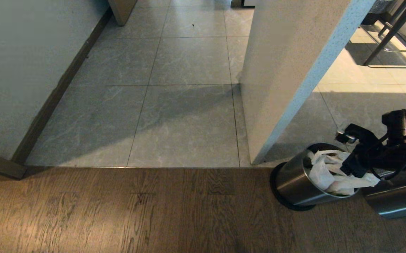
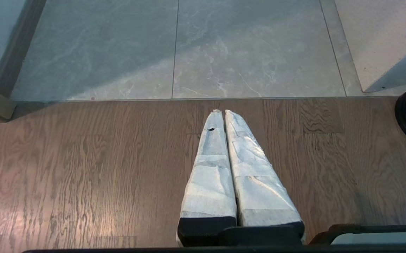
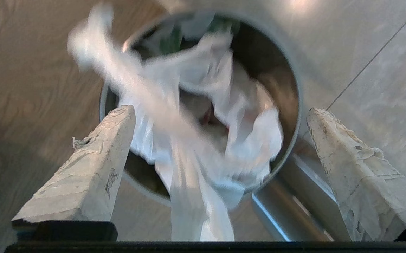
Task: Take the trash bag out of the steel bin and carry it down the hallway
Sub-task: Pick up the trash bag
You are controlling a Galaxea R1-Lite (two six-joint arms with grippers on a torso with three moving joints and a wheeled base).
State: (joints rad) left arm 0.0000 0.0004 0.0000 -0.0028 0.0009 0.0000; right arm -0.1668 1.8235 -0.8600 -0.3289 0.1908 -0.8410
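Head view takes in the grey tiled hallway well beyond the right gripper, past a strip of wooden floor and beside a white wall panel. The steel bin stands directly under the right gripper, on the wood close to the foot of that panel, and a second steel cylinder lies just beside it, below the arm. The trash bag sits inside the bin, its crumpled white plastic spilling over the rim toward the gripper.

In the right wrist view the right gripper is spread wide, its taped fingers on either side of the bag, grasping nothing; one loose strip of plastic runs between them.

The left gripper hangs over bare wood, pads pressed together and empty, the bin's black base off to one side.
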